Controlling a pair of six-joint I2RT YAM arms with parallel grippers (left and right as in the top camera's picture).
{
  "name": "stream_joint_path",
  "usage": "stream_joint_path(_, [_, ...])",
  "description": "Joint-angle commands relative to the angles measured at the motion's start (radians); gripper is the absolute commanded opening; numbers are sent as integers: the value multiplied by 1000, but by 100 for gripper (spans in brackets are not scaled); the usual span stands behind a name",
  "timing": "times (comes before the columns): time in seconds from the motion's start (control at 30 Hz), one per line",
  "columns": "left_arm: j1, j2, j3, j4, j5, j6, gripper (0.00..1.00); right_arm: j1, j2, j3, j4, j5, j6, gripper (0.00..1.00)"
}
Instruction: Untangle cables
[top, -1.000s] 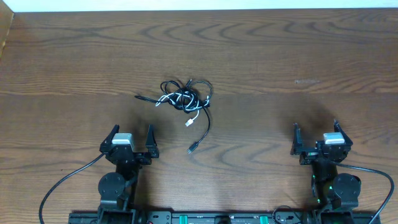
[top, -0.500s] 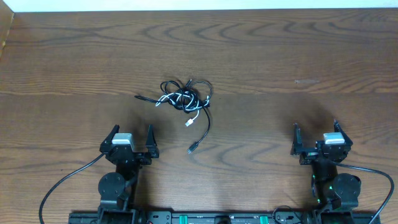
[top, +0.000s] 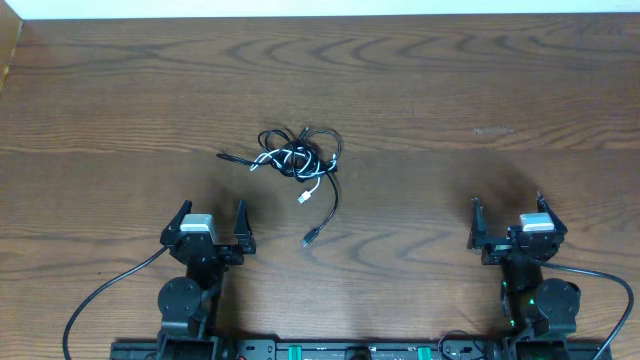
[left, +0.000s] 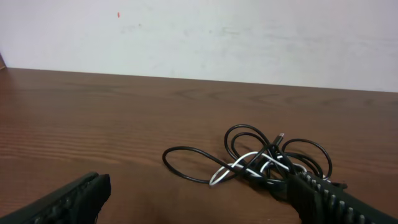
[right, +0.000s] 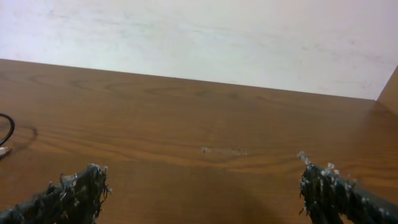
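Observation:
The cables (top: 299, 159) lie in a tangled knot of thin black and white cords on the wooden table (top: 450, 90), slightly left of centre, with a black plug end trailing toward me. In the left wrist view the cables (left: 267, 163) sit ahead, between the fingers and partly behind the right one. My left gripper (top: 212, 212) hovers near the front edge, below and left of the knot, open and holding nothing. My right gripper (top: 507, 203) stands open and empty at the front right, far from the cables. Only a sliver of cord (right: 5, 134) shows at the left edge of the right wrist view.
Thick black arm cables (top: 105, 290) run off both grippers' wrists at the front edge. A white wall (right: 199, 37) borders the table's far side. A faint pale scuff (top: 493, 130) marks the wood at the right.

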Motion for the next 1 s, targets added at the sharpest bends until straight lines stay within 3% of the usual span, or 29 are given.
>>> stream_joint_path(0.0, [6, -6, 1, -40, 22, 17, 96, 5, -6, -2, -5, -3, -6, 99])
stream_joint_path(0.23, [6, 28, 90, -145, 91, 16, 96, 5, -6, -2, -5, -3, -6, 99])
stream_joint_path(0.43, [6, 168, 262, -271, 119, -18, 96, 5, -6, -2, -5, -3, -5, 99])
stream_joint_path(0.97, [5, 843, 783, -600, 119, -127, 96, 5, -6, -2, -5, -3, -6, 99])
